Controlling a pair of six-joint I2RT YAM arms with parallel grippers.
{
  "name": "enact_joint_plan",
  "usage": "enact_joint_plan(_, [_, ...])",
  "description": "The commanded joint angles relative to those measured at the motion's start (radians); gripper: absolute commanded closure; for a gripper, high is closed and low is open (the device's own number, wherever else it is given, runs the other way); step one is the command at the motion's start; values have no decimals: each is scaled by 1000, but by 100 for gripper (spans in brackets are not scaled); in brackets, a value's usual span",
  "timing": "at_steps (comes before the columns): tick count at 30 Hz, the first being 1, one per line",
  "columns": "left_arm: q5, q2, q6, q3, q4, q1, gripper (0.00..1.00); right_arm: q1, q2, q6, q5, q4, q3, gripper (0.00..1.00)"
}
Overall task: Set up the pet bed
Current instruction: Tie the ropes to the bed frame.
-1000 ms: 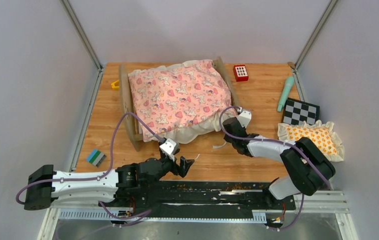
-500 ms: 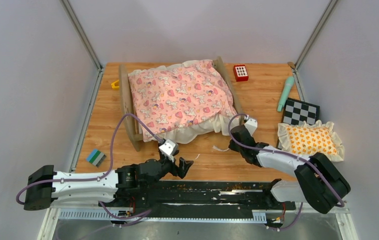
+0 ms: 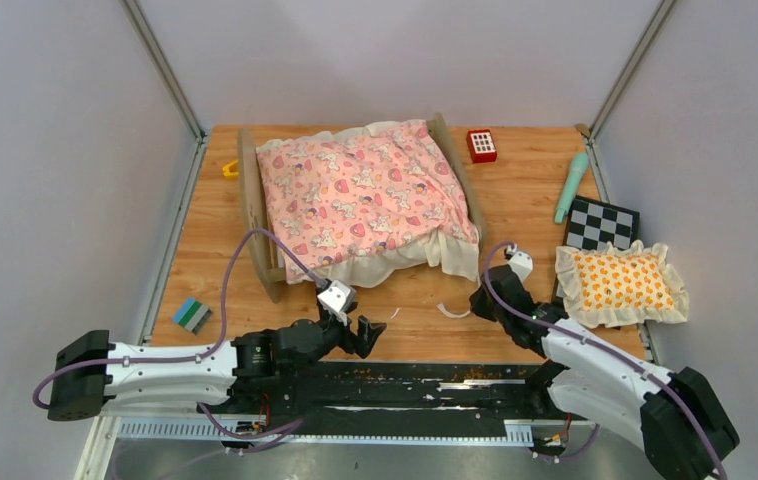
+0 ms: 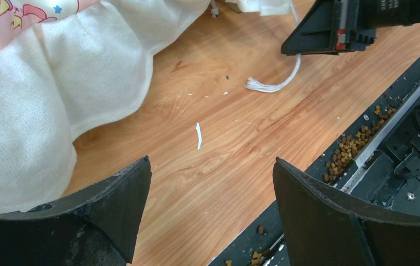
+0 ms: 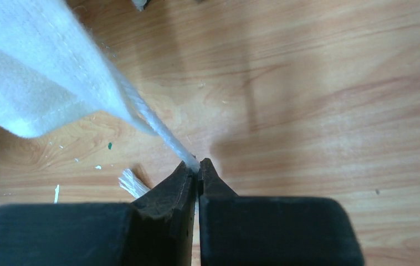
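Here the right claw (image 5: 198, 169) pinches a quilt cord (image 5: 158, 131), end visible; left claw (image 4: 212, 163) gapes wide.

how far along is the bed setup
Done: the quilt covers the bed frame. In hand: the right tool is shut on a white cord at the quilt's corner; the left tool hangs open, empty. Left: the pillow lies on the table, off the bed.

Top camera looks down; both close wrist cameras share the white cord (image 4: 260, 86).
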Motion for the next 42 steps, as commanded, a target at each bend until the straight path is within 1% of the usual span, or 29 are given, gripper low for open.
enact_joint_plan(1, [-7, 3, -20, -8, 40, -5, 12, 0, -87, 25, 22, -153, -8, 97])
enact_joint_plan(5, [-9, 9, -19, -8, 41, -5, 12, 1, -154, 22, 53, -199, 4, 74])
enact_joint_plan(7, [-12, 9, -16, -8, 41, -5, 12, 1, -188, 11, 70, -210, 14, 68])
enact_joint_plan(10, [-17, 7, -13, -5, 37, -5, 12, 0, -222, -16, 104, -233, 38, 65])
enact_joint_plan(14, [-23, 12, -7, -6, 46, -5, 12, 0, -257, -62, 131, -245, 67, 64])
enact_joint_plan(16, [-22, 25, 3, -3, 64, -5, 12, 0, -272, -97, 99, -190, 60, 66])
enact_joint_plan(18, [-21, 54, 19, 5, 90, -5, 12, 1, -271, -158, 23, -54, 31, 68])
enact_joint_plan(20, [-14, 87, 56, 34, 104, -5, 12, 0, -254, -184, -8, 10, 26, 68])
enact_joint_plan(23, [-12, 151, 184, 153, 45, -5, 11, 0, -245, -182, 3, 8, 42, 67])
enact_joint_plan(25, [-20, 208, 269, 304, -28, 0, 9, 1, -263, -176, 14, -3, 42, 67])
enact_joint_plan(27, [11, 282, 323, 436, -95, 32, 7, 0, -297, -171, 28, -20, 34, 67])
enact_joint_plan(30, [145, 395, 327, 599, -155, 128, 7, 0, -356, -159, 51, -67, 23, 66])
enact_joint_plan(33, [213, 542, 353, 721, -163, 201, 7, 0, -424, -149, 67, -114, 8, 66])
enact_joint_plan(36, [281, 682, 381, 855, -196, 244, 9, 1, -498, -143, 76, -125, -12, 69])
enact_joint_plan(38, [299, 761, 395, 925, -220, 262, 10, 1, -533, -143, 83, -135, -20, 71])
enact_joint_plan(42, [373, 899, 400, 1041, -251, 312, 13, 0, -565, -146, 93, -157, -21, 73])
